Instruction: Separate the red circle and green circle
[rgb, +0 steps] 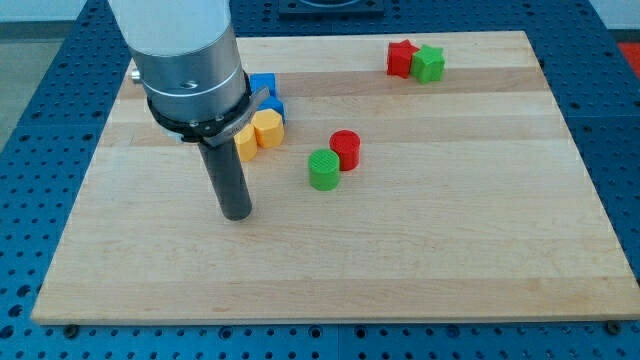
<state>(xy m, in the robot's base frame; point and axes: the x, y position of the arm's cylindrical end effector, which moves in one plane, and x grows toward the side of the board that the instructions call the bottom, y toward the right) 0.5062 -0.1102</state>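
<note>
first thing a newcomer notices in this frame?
Probably the big grey arm at the view's upper left, its dark rod ending with my tip on the board, left of and apart from the middle pair. That pair is the green circle touching the red circle. Yellow blocks and blue blocks cluster beside the arm.

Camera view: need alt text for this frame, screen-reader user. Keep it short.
On a wooden board, a red circle and green circle sit touching near the centre, with my tip to their left, apart from them. Yellow blocks and blue blocks cluster behind the rod; a red block and green block sit at the view's top right.
</note>
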